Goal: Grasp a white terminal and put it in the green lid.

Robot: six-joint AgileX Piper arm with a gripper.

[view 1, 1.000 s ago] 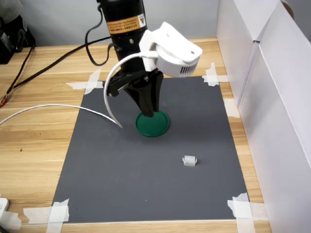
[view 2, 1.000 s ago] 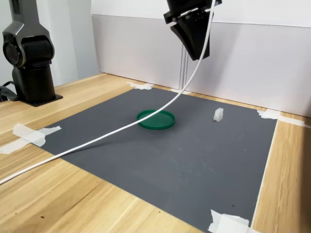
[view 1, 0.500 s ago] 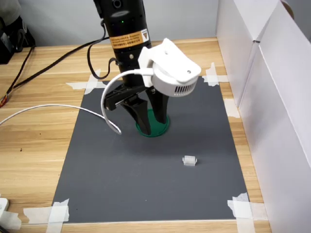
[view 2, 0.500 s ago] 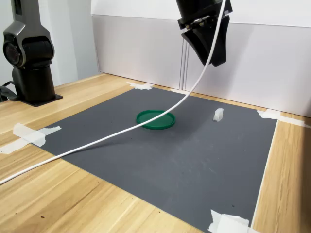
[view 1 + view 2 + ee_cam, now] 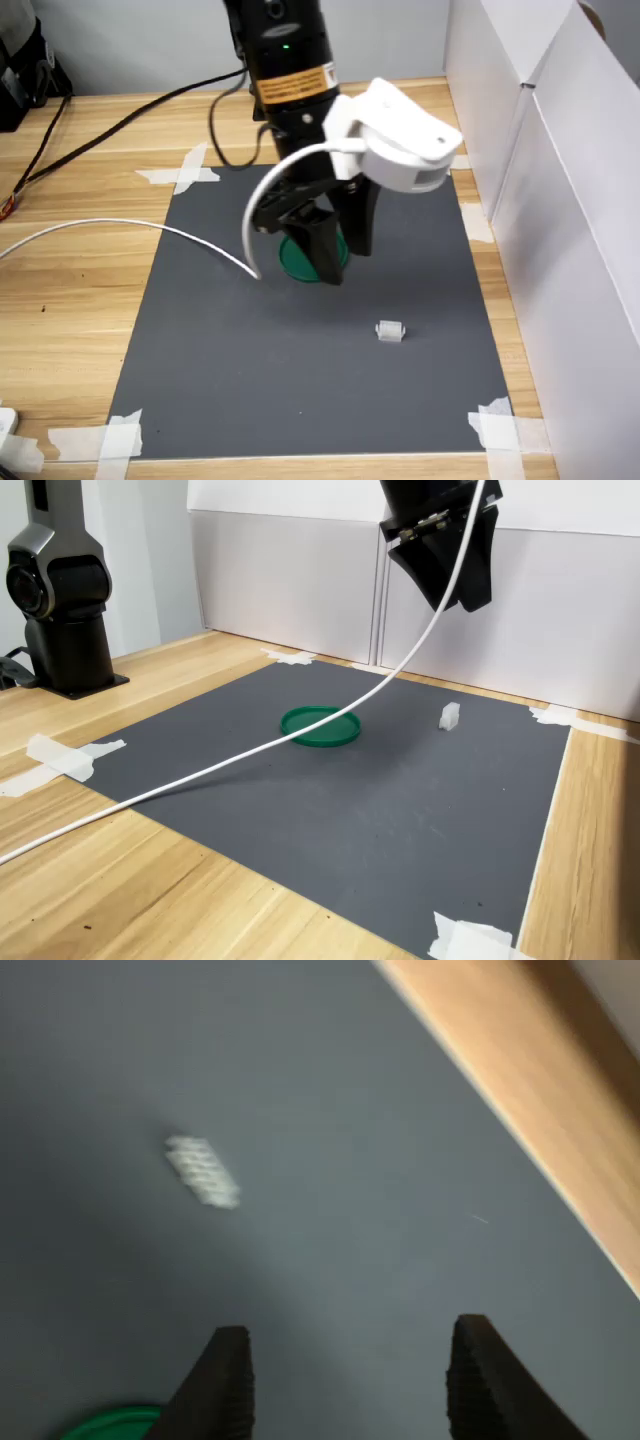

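First exterior view: gripper (image 5: 347,262) hangs high over the grey mat (image 5: 220,340), jaws spread, nothing between them. The terminal (image 5: 390,331) lies alone on the mat, nearer the camera than the gripper and slightly toward the first exterior view's right. The lid (image 5: 297,258) is partly hidden behind the fingers. I judge the step in hand to be the approach. To do it well I would centre over the terminal before descending, since the piece is tiny and light and a finger clipping it would flick it away.

Wrist view: blurred. Both fingertips (image 5: 226,1372) show with a wide gap, empty. The terminal (image 5: 203,1171) is well ahead of the tips and off the line between them, so the wrist needs shifting, perhaps turning, to straddle it. A sliver of lid (image 5: 112,1424) shows at the frame edge.

Second exterior view: gripper (image 5: 456,578) well above the mat; terminal (image 5: 449,716) apart from the lid (image 5: 320,725), toward the second exterior view's right. The white cable (image 5: 300,732) droops from the wrist and passes in front of the lid; I cannot tell whether it touches the mat there. It could drag across the lid during transfer. Tape (image 5: 60,757) holds the corners; nothing else stands in the way.
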